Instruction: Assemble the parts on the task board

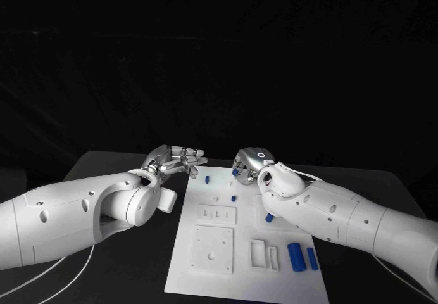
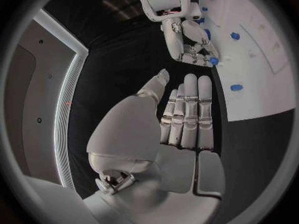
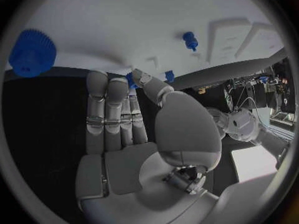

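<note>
The task board (image 1: 212, 266) is a long white plate on the black table (image 1: 109, 168), running away from the robot between its two arms. It carries raised white blocks: a square plate with holes (image 1: 212, 249) near the robot and two narrow frames (image 1: 264, 254) beside it.

Small blue parts lie scattered on the board. Two blue cylinders (image 1: 297, 256) lie side by side near the right forearm, a small blue peg (image 1: 208, 180) sits just in front of the left hand, and another blue piece (image 1: 235, 198) lies below the right hand. In the right wrist view a blue gear (image 3: 31, 52) rests at the board's edge, and a blue stud (image 3: 190, 39) stands farther out.

The right hand (image 1: 252, 166) hovers over the board's far end, its fingertips closing on a small blue part (image 3: 132, 79) at the board's edge.

The left hand (image 1: 175, 161) holds nothing, its fingers straight and pressed side by side, just off the board's left edge and close to the right hand.
</note>
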{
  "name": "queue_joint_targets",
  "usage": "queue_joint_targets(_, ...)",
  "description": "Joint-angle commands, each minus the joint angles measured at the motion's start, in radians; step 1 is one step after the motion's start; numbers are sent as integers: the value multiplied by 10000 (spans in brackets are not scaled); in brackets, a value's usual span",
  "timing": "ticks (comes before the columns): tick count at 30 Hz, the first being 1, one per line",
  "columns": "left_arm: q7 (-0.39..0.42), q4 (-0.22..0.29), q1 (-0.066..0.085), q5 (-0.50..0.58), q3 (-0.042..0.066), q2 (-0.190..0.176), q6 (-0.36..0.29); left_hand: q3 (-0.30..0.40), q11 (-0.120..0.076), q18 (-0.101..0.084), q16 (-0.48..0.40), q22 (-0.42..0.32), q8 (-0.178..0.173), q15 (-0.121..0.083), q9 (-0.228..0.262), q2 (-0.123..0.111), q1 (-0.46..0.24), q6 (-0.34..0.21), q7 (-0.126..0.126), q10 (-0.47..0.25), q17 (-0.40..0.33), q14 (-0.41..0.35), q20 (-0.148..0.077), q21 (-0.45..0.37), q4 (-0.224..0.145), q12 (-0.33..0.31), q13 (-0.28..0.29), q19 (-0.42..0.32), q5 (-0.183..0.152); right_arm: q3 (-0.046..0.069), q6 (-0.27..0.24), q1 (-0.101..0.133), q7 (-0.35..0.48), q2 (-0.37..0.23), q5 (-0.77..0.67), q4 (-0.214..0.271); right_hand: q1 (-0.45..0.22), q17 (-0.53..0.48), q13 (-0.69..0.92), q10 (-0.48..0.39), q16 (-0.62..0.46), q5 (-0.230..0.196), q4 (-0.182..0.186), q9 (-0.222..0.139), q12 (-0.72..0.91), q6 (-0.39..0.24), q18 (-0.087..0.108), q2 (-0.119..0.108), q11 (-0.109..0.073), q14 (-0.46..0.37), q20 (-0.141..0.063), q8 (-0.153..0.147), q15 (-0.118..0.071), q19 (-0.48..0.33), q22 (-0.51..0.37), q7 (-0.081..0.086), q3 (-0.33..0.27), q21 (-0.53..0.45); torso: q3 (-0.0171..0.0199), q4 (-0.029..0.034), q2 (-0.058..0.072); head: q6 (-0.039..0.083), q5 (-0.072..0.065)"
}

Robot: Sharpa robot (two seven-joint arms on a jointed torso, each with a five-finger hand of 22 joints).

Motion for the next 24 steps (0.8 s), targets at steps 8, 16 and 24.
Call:
queue_joint_targets(8,40,57,31,-10,13,29,160,0,23,143,27,-8,-15,-10,1,21,-53,-52,13,-58,-12,44,-25,23,-38,-26,12,-44,-36,2,118,-4,149,169,-74,-250,-23,-28,-12,97,50,64,-32,603,54,122,127,96,-2,-29,-13,34,-41,119,131,-77,0,-149,-4,61,67,-25,5)
queue_joint_targets(16,29,19,31,-10,13,67,163,0,23,143,27,-8,-15,-10,1,21,-53,-52,13,-58,-12,44,-25,23,-38,-26,12,-44,-36,1,189,-6,196,210,-41,-298,-28,-40,-26,71,50,82,-34,593,52,101,124,106,5,-29,-6,32,-32,140,201,-68,-33,-217,-20,55,80,-44,-19)
queue_joint_targets(24,24,4,31,-10,13,75,163,-13,24,143,26,-166,-13,-11,2,25,-61,-62,8,-77,-17,44,-25,128,-59,-27,12,-72,-44,-1,364,-6,195,198,-12,-332,-20,-53,-48,44,44,103,-48,573,52,78,124,121,12,-33,1,34,-25,157,278,-62,-99,-313,-19,76,71,-53,-20)
